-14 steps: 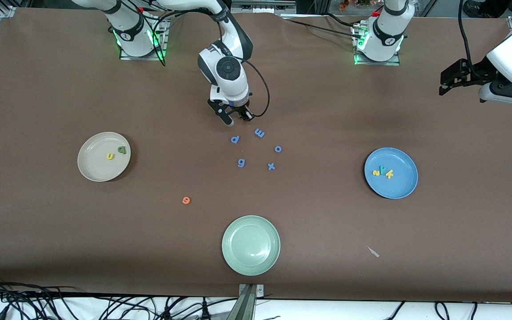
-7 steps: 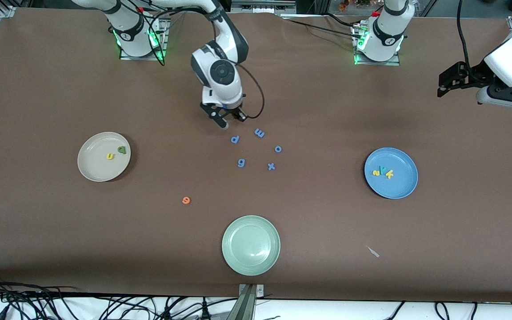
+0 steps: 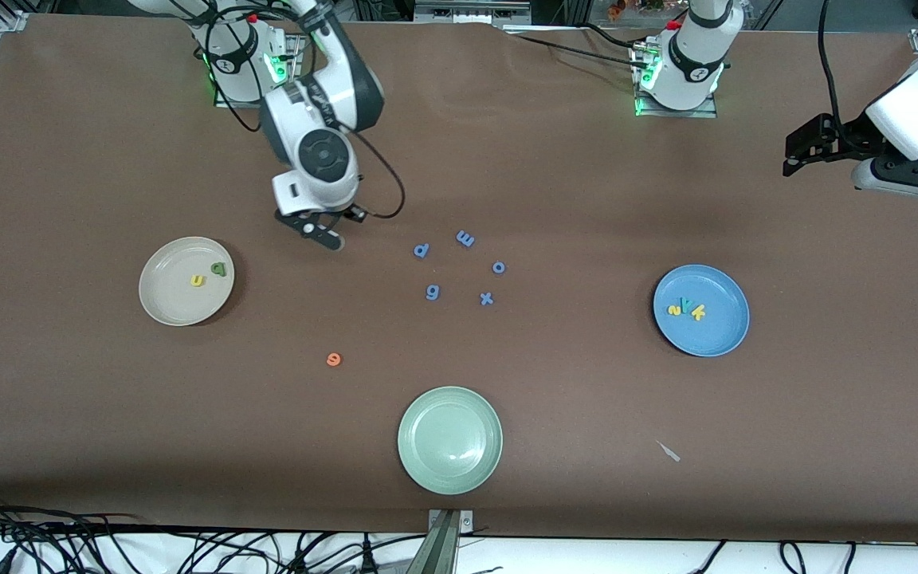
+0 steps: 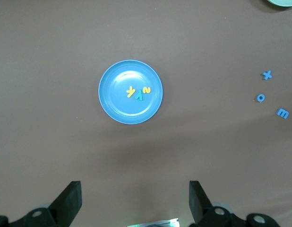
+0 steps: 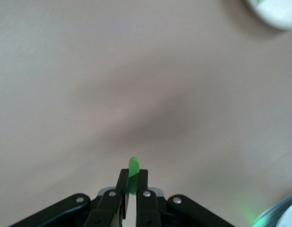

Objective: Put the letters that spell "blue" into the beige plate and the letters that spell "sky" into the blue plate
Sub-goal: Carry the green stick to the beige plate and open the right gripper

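The right arm reaches down from its base at the upper left of the front frame, wrist bent over, and its right end effector (image 3: 323,233) hangs over bare counter (image 3: 586,399) between the beige plate (image 3: 164,307) and the cluster of blue-violet letters (image 3: 459,267). Its fingers are pinched tight on the green l (image 5: 133,174); in the right wrist view the bar stands between the pads, long axis in line with the fingers, its tip poking out past them. In the front view the letter itself is too small to make out.

In the beige plate, left of centre in the frame, sit the dark green b (image 3: 220,269) and the yellow u (image 3: 198,280), side by side. The orange e (image 3: 334,359) lies alone on the counter, lower centre-left.

The blue plate (image 3: 726,335), at the right of the frame, holds the yellow s (image 3: 673,309), teal y (image 3: 686,304) and yellow k (image 3: 698,312), apparently touching.

The pale green plate (image 3: 449,440) sits bottom centre.

The left arm waits, its left end effector (image 3: 806,147) at the upper right, fingers spread wide, gripping nothing.
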You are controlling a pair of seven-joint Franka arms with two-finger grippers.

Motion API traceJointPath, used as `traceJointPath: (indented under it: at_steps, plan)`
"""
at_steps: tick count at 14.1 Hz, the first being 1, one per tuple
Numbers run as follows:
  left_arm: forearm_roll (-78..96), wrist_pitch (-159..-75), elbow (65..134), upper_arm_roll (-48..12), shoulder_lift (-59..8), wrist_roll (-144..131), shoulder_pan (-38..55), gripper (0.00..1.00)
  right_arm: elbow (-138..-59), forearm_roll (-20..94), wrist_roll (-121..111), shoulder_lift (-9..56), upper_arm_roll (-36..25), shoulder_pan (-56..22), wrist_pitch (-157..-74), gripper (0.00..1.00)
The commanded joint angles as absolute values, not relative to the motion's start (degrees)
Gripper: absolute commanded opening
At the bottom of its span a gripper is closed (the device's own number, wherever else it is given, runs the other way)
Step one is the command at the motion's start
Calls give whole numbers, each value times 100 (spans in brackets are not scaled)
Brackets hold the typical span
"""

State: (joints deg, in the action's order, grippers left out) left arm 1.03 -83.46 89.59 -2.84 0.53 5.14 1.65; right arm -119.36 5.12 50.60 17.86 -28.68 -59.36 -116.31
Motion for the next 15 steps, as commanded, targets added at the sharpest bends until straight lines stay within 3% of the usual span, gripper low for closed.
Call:
traceJointPath:
  at_steps: [1, 4, 10, 12, 13, 14, 15]
  plan:
    - [229, -8314, 8780, -281, -26, 483, 149, 100, -11989, 413, 3513, 1573, -3811, -5968, -11330, 0]
    - [229, -8481, 8780, -281, -88, 483, 158, 100, -11979, 457, 1921, 1765, -4594, -5819, -11416, 0]
    - [229, -8586, 8789, -264, -97, 483, 132, 100, -11953, 1052, -217, 2872, -4474, -4378, -12839, 0]
    - [229, -8666, 8789, -264, -105, 483, 123, 100, -11647, 1457, -570, 3215, -4456, -4211, -12868, 0]
    - [229, -8666, 8789, -255, -114, 483, 97, 100, -11515, 1633, -676, 3321, -4456, -4184, -12841, 6]
    - [229, -8666, 8798, -255, -140, 483, 44, 100, -11461, 1739, -703, 3357, -4456, -4192, -12841, 64]
    - [229, -8666, 8798, -255, -149, 483, 27, 100, -11426, 1784, -729, 3340, -4447, -4227, -12832, 100]
